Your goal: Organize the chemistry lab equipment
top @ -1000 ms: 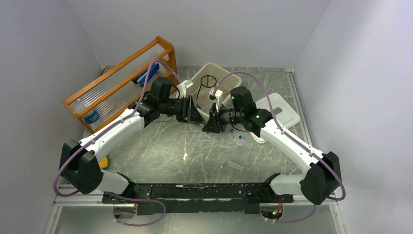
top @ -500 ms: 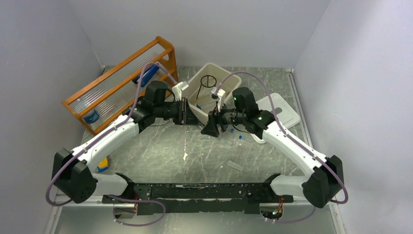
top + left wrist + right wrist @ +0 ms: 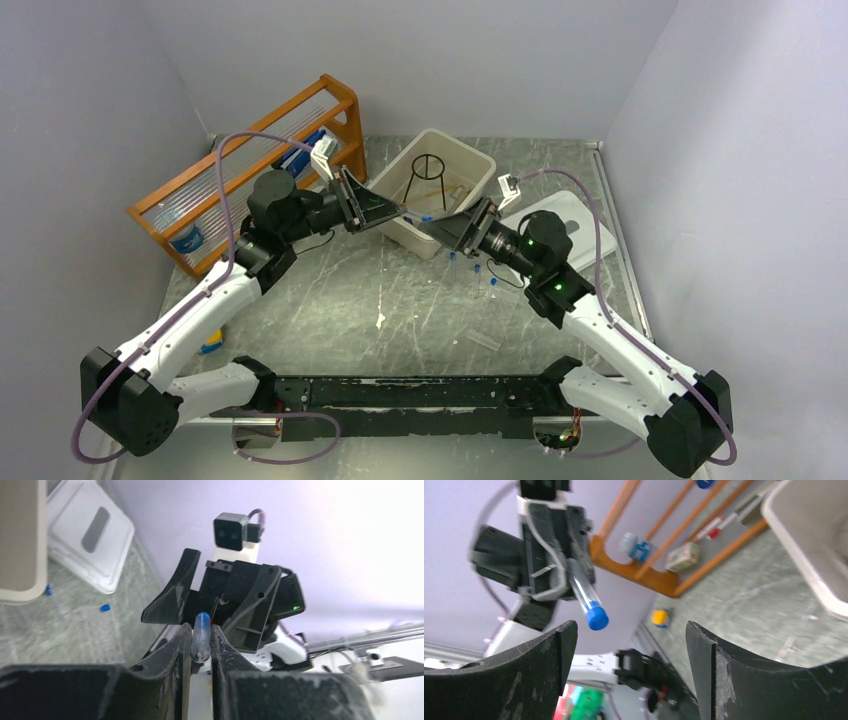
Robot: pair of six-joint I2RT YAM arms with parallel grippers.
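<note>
My left gripper (image 3: 201, 640) is shut on a clear blue-capped vial (image 3: 201, 636), which sticks out past the fingertips with its cap forward. In the top view the left gripper (image 3: 402, 213) hangs over the near left edge of the beige tub (image 3: 470, 148). Facing it is my right gripper (image 3: 432, 228), open. In the right wrist view the vial (image 3: 586, 597) hangs just beyond the right gripper (image 3: 629, 635), whose jaws stand wide with nothing between them. A black wire tripod (image 3: 430, 175) stands inside the tub. Loose blue-capped vials (image 3: 478, 268) lie on the table below the right gripper.
The orange wooden rack (image 3: 250, 165) with clear rods stands at the back left. A white lid (image 3: 585, 225) lies right of the tub. A small clear piece (image 3: 483, 340) and a white scrap (image 3: 380, 320) lie on the table. A yellow and blue item (image 3: 212, 345) sits near the left arm's base.
My right gripper has opened and moved up. The left gripper has tilted and moved left and up with the vial. Both arms' elbows have swung outward.
</note>
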